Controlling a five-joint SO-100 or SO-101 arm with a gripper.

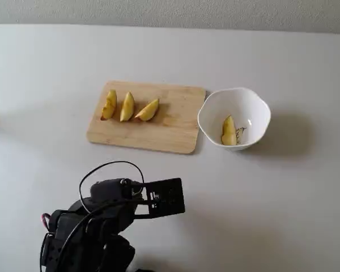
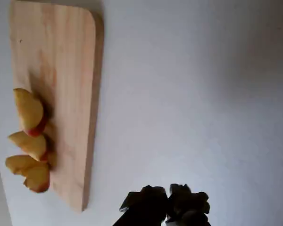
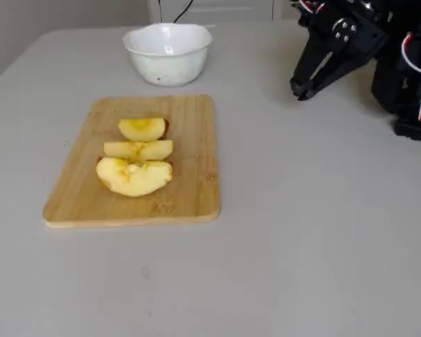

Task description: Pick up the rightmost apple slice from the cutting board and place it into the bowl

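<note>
One fixed view looked down steeply from behind the arm, taking in the cutting board and the bowl. Another fixed view sat low at the table's left side — board near, bowl beyond. The wrist view, close and turned sideways, caught only the board — common to all three.

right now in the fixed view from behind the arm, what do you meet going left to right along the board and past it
brown-speckled wedge → middle wedge → third wedge → bare end of the cutting board → bowl with the apple slice inside it
</note>
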